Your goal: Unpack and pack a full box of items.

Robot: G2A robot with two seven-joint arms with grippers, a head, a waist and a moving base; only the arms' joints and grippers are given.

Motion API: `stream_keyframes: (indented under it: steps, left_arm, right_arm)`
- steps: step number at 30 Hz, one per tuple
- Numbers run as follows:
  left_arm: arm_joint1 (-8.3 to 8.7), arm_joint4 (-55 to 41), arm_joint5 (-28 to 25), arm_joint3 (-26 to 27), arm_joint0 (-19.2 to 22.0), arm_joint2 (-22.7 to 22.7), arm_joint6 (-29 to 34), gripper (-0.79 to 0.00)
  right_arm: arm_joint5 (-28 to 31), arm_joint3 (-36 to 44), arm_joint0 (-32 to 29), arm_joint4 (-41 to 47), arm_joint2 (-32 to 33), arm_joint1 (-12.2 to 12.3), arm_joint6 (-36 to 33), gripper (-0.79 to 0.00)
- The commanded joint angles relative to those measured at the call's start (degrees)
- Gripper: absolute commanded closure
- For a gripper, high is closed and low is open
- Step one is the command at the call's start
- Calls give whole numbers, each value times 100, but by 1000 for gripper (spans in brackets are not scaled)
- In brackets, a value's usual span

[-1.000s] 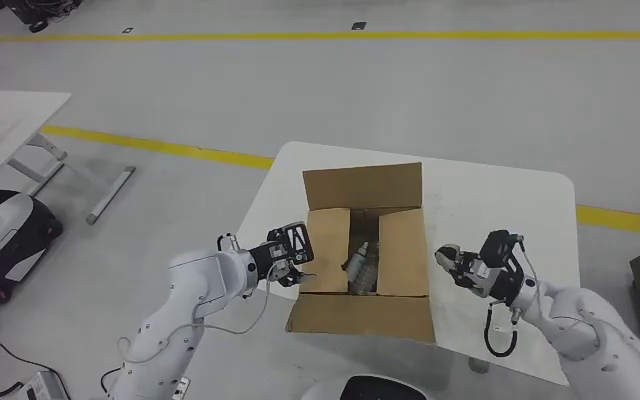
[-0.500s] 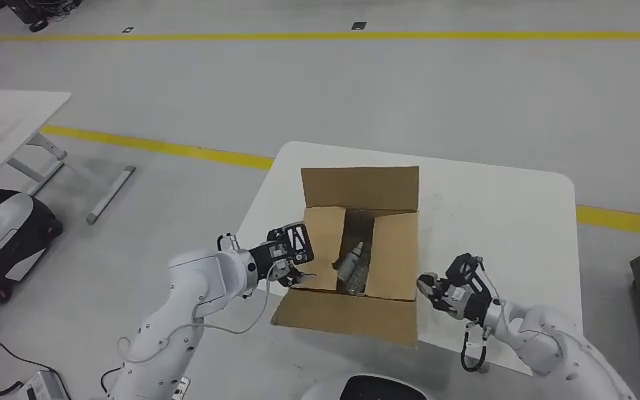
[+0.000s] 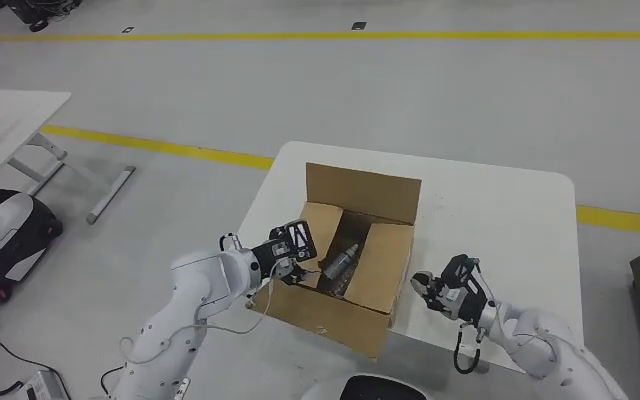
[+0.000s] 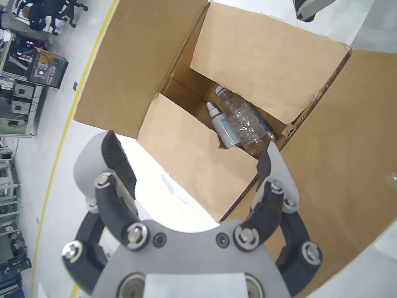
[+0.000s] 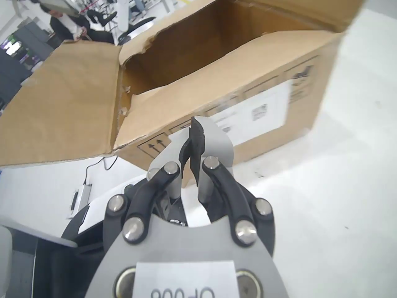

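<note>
My left gripper [image 4: 189,144], jaws spread and empty, is the nearer one: the bottle [image 4: 245,122] lies flat in the box [image 4: 263,72] just past the flap, neck pointing away. My right gripper [image 5: 194,137], pinched closed on nothing, sits beside the box's outer wall

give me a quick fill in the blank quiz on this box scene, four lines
1. The left gripper is ____.
2. The right gripper, beside the cardboard box, is ____.
3. A clear bottle lies ____ the box, next to a small dropper bottle.
4. The box stands on a ____ table.

Missing words: open; shut; inside; white
</note>
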State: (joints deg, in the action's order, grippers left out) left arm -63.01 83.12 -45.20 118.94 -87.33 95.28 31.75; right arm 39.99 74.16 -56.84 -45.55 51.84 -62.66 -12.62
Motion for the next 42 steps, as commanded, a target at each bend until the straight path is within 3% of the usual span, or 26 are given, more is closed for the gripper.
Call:
stream_keyframes:
  steps: [1,5,7,11,21,26,36,42]
  left_arm:
    - [-30,-48,599,36,93,-240,710,-785]
    - [-100,349,1575,139,442,-960,1799,-785]
    - [-139,457,1803,136,535,-1380,1983,-785]
    - [-143,464,1817,137,550,-1431,1995,-785]
    - [-143,464,1817,137,550,-1431,1995,-785]
    - [-190,436,2198,-182,636,-1742,2092,-785]
    - [-471,1934,3730,-1150,1489,-3370,3006,-785]
    - [-616,2429,4237,-1622,1835,-3689,3503,-785]
  right_arm:
    - [-148,286,-153,-126,391,106,-18,0]
    - [-577,1027,-604,-426,1029,283,-150,0]
    - [-775,1388,-827,-550,1248,339,-235,0]
    - [-1021,1849,-1146,-670,1439,386,-384,0]
    - [-1036,1874,-1163,-675,1443,387,-394,0]
    - [-1036,1874,-1163,-675,1443,387,-394,0]
    - [-1036,1874,-1163,-675,1443,387,-394,0]
    - [-1036,1874,-1163,-675,1443,387,-394,0]
